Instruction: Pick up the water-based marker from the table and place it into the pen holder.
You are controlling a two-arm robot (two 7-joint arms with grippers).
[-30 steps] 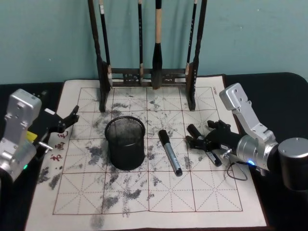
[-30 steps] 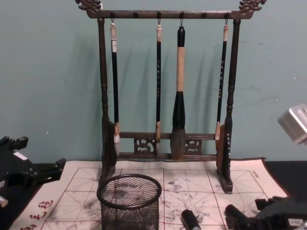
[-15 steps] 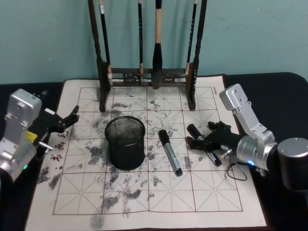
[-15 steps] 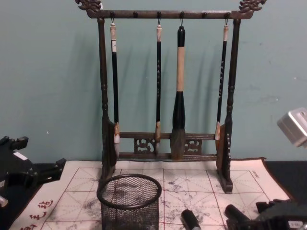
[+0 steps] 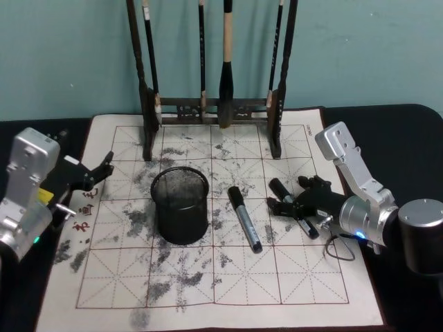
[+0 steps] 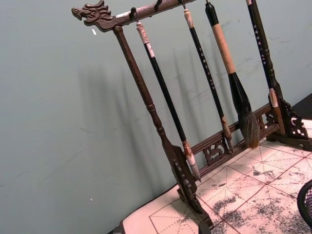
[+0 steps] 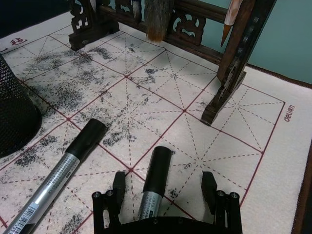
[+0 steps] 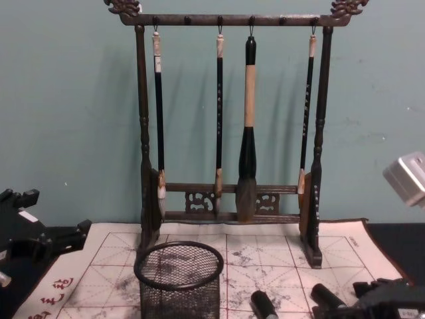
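Two black-capped, silver-barrelled markers lie on the ink-stained mat. One marker (image 5: 243,218) (image 7: 63,170) rests just right of the pen holder (image 5: 180,207) (image 8: 179,279), a black mesh cup standing upright. The other marker (image 5: 294,207) (image 7: 155,175) lies farther right, and its cap (image 8: 325,294) shows in the chest view. My right gripper (image 5: 286,194) (image 7: 164,183) is open and low over this marker, one finger on either side of the barrel and neither pressing on it. My left gripper (image 5: 97,173) (image 8: 66,236) is parked at the mat's left edge.
A tall dark wooden brush rack (image 5: 214,107) (image 8: 232,199) (image 6: 170,146) with several hanging brushes stands at the back of the mat (image 5: 173,283). Its right foot (image 7: 224,92) is close ahead of my right gripper. The table around the mat is black.
My right gripper has sunk slightly lower over the right-hand marker. The markers, pen holder and left arm have not moved.
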